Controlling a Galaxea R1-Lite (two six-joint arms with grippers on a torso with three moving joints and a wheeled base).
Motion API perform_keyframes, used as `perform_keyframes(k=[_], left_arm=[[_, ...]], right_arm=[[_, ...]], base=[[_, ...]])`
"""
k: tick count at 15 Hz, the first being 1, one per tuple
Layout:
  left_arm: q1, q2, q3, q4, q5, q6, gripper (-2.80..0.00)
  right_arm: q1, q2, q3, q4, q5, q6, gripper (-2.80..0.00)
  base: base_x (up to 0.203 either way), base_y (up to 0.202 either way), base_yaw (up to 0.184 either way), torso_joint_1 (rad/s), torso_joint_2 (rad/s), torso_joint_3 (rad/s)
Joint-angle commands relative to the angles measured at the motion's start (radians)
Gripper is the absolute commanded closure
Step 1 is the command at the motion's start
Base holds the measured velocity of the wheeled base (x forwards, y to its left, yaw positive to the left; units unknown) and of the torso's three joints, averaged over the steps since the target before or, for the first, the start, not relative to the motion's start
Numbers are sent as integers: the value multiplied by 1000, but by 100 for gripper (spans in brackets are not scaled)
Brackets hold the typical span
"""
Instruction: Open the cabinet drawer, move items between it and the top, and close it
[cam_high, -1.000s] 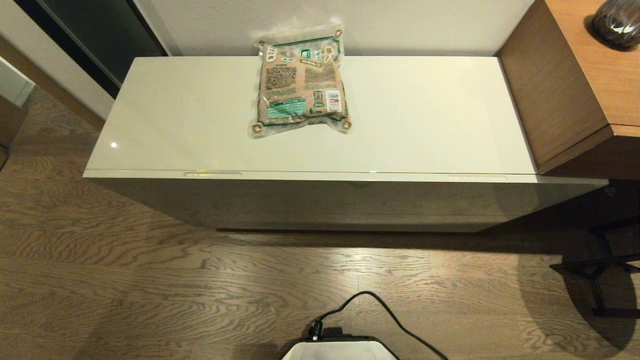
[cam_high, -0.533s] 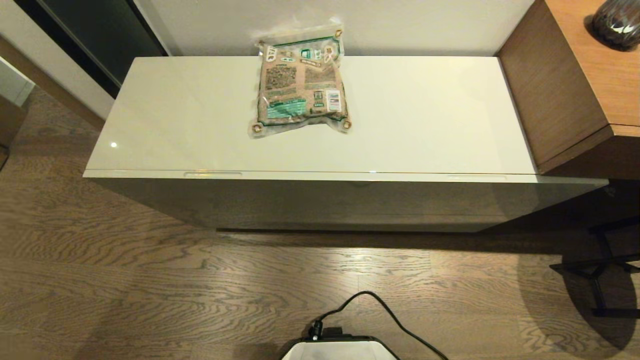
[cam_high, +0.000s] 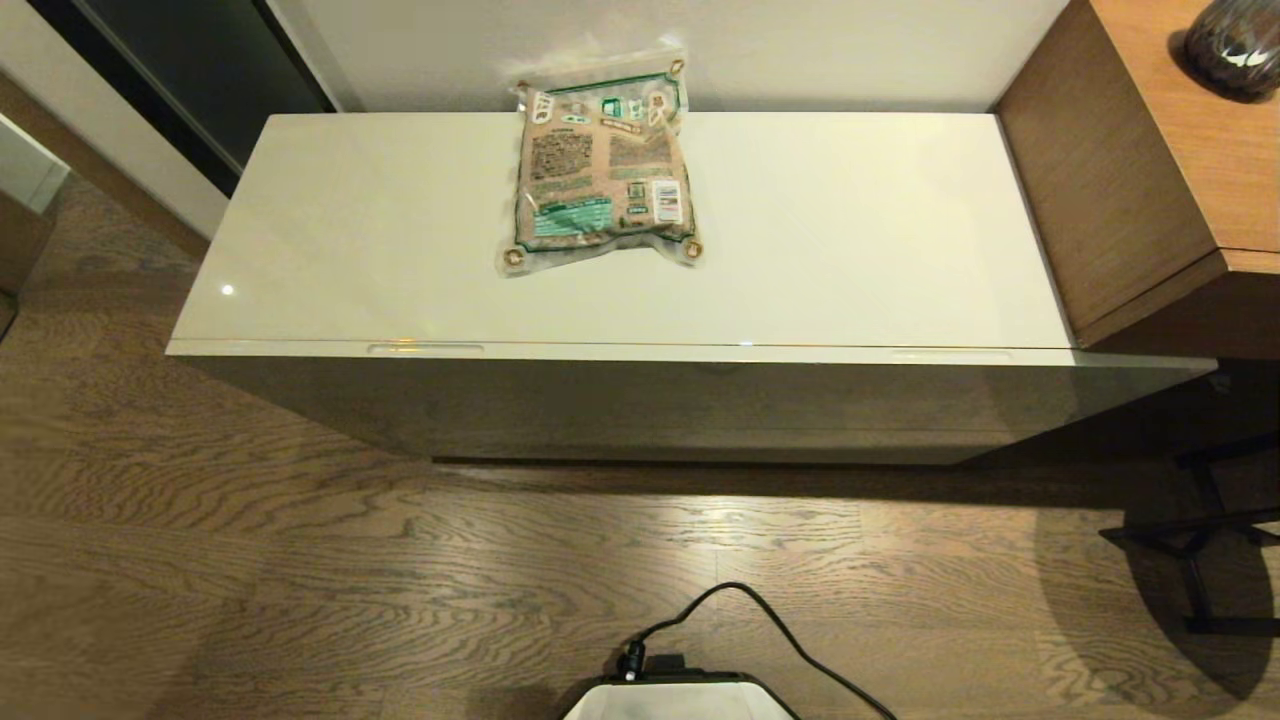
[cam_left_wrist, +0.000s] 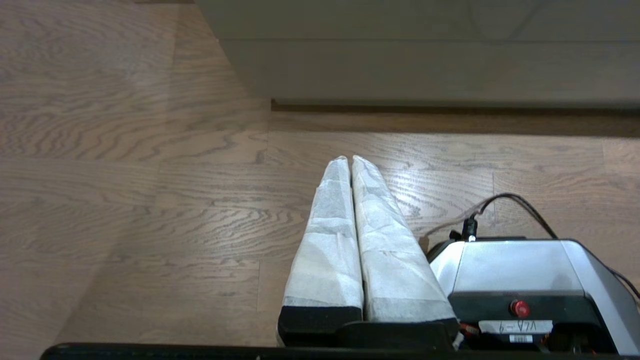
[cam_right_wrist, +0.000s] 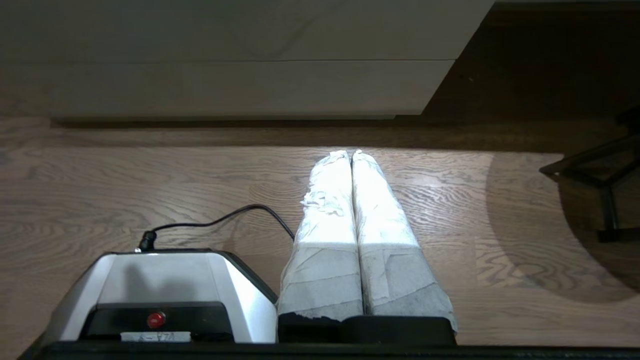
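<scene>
A clear brown snack bag with a green band lies at the back middle of the glossy beige top. Below the front edge, the cabinet drawer is closed, with slot handles near its left end and right end. Neither arm shows in the head view. My left gripper hangs low over the wood floor, white-wrapped fingers pressed together, empty. My right gripper hangs the same way, shut and empty. Both point toward the cabinet's lower front.
A taller brown wooden unit stands against the cabinet's right end, with a dark vase on it. A black metal frame stands on the floor at right. My base and its black cable sit before the cabinet.
</scene>
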Motion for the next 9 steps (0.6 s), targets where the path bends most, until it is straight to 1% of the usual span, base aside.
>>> perform_keyframes(k=[1, 5, 9], left_arm=[[0, -40, 3, 1, 1, -4, 0], [0, -36, 3, 2, 1, -11, 0], [0, -36, 2, 2, 1, -11, 0]], right_arm=[[0, -17, 2, -3, -2, 26, 0], [0, -15, 2, -3, -2, 36, 0], [0, -17, 2, -3, 0, 30, 0]], base=[[0, 0, 0, 0, 0, 0], [0, 0, 0, 0, 0, 0], [0, 0, 0, 0, 0, 0]])
